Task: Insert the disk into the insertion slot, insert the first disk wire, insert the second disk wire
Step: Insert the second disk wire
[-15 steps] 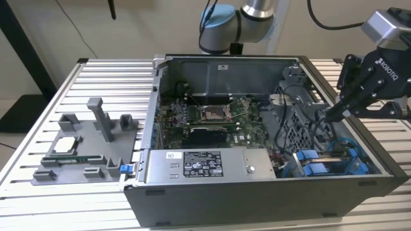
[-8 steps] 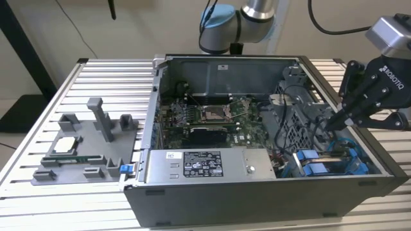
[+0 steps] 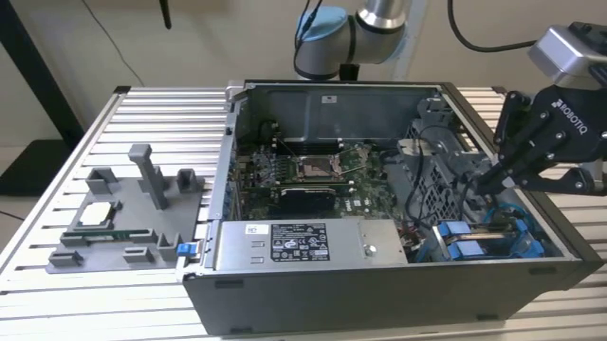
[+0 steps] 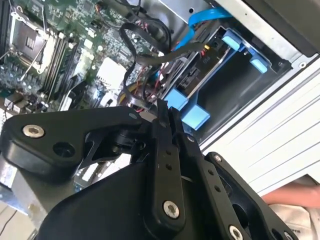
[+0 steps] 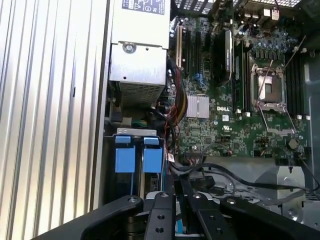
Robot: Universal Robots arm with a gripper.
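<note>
The exterior view shows an open computer case [image 3: 379, 284] lying on a slatted metal table [image 3: 57, 142]. The gripper [image 3: 485, 183] hangs over the end of the case at the exterior view's right, above the drive bay. The disk [image 3: 467, 238] in its blue carrier frame is already seated in the insertion slot [image 3: 531, 245], in the near corner at that side; its two blue tabs show in the first wrist view [image 5: 138, 157] as well. So the first step looks done, and I judge that the work now is on the wires.

In the second wrist view the fingers [image 4: 165, 145] are pressed together with no gap between them, and the tips are just above the blue frame [image 4: 192, 112]. If something thin is pinched between them, I cannot tell. A black wire [image 4: 150, 57] loops near the disk and a blue cable [image 4: 200, 25] runs beside the bay. Whether any plug is already in the disk connector is not clear.

The next move, in my opinion, needs fine alignment: the plug must meet the connector straight, and the loose wires near the motherboard [image 3: 313, 170] can catch the fingers. On the table at the exterior view's left stands a grey fixture [image 3: 124, 220] with small parts, right beside the case
</note>
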